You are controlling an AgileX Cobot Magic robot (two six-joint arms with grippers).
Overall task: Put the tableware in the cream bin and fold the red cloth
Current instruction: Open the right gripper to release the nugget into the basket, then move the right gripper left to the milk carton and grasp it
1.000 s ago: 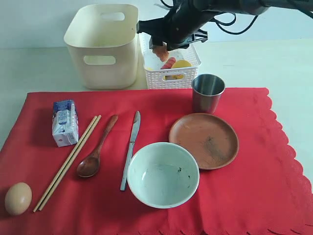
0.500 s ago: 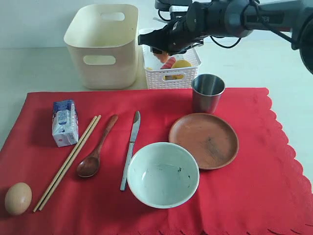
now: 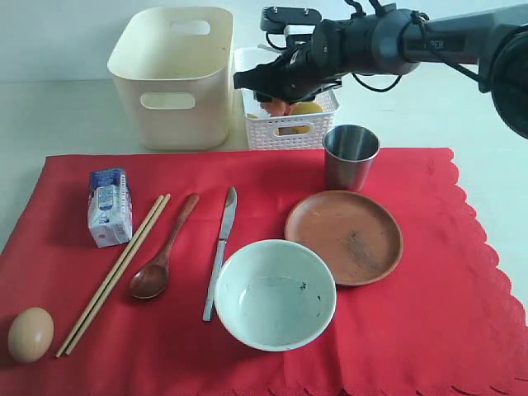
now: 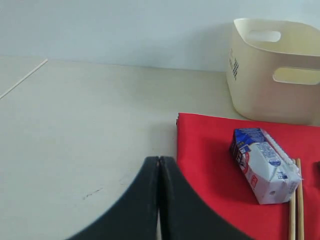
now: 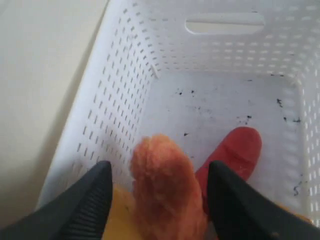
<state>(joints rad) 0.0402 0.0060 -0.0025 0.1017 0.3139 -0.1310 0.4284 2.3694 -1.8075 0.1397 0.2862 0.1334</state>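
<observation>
On the red cloth lie the pale bowl, brown plate, steel cup, dark spoon, chopsticks and knife. The cream bin stands behind the cloth, with nothing visible inside. My right gripper hangs open over the white basket. A fuzzy orange food piece sits between its fingers with a gap on each side. My left gripper is shut and empty, well above the bare table beside the cloth's corner.
The white lattice basket beside the bin holds a red sausage and a yellow item. A milk carton and an egg rest on the cloth's left side.
The right gripper with the orange food piece has dropped lower over the white basket, and its arm has stretched in from the right. Nothing on the cloth has moved.
</observation>
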